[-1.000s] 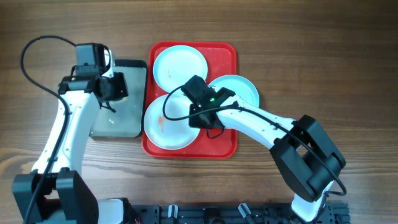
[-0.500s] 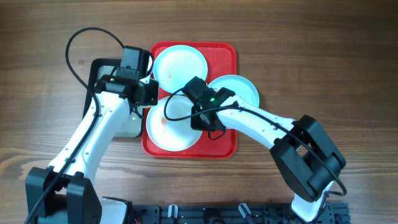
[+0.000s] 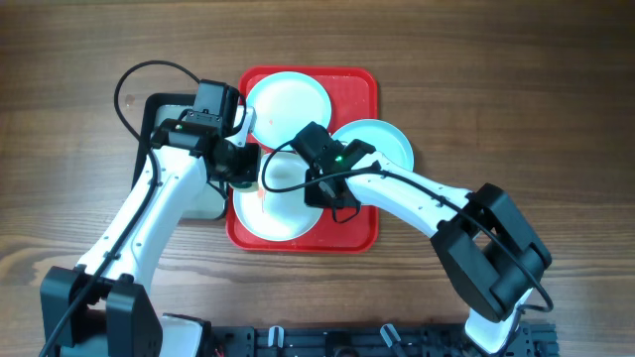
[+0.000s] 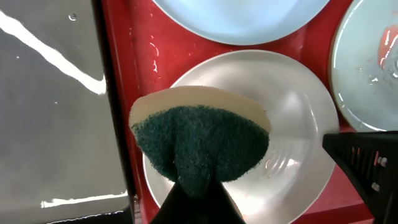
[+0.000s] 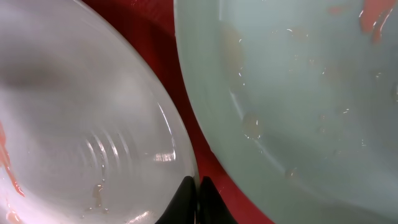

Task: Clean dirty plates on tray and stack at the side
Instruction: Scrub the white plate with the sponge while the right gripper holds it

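On the wooden table [image 3: 496, 59] lies the red tray [image 3: 362, 84]. It carries a far plate [image 3: 288, 104], a near plate [image 3: 278, 213] and a right plate [image 3: 387, 139], which overhangs the tray's right rim. None is stacked at the side yet, so the cleaning looks barely begun. Just left of the red tray sits a dark grey tray [image 4: 56, 124]. Its wet sheen suggests it serves for dampening.

The left claw [image 4: 196, 186] is clamped on a sponge [image 4: 202, 137], green scouring face up, over the left half of the near plate. That is probably to scrub it. Whether the sponge touches the plate cannot be told.

The right claw [image 5: 196, 190] is closed with the near plate's rim between its tips, in the gap beside the right plate, likely to keep the plate from sliding under the scrubbing.

Small red smears [image 5: 373, 18] mark the right plate, and another shows on the near plate. The far plate looks clean.
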